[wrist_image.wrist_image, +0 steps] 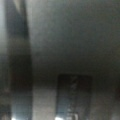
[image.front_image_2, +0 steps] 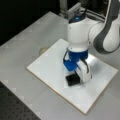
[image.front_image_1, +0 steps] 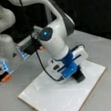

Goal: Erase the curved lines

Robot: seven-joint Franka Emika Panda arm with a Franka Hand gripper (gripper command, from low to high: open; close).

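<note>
Down on the white board [image.front_image_1: 50, 96] the gripper [image.front_image_1: 78, 76] is seen lowered, with a black block [image.front_image_2: 73, 79] at its tip pressed flat against the board's surface in both front views. How wide the jaws are set cannot be told, since the white and blue body of the hand hides them, but the black block appears to be carried at the end of the gripper. No curve lines can be made out anywhere on the board; whether any stroke lies beneath the block or the gripper cannot be told. The board is laid on a grey table [image.front_image_2: 30, 37], which extends on every side of the gripper. A black cable [image.front_image_1: 42, 63] is looped from the arm down beside the gripper, toward a front view's left. In the wrist view, a dark rectangular shape [wrist_image.wrist_image: 74, 96] is shown below the camera against a pale grey surface, with a dark upright band [wrist_image.wrist_image: 18, 62] beside it.
</note>
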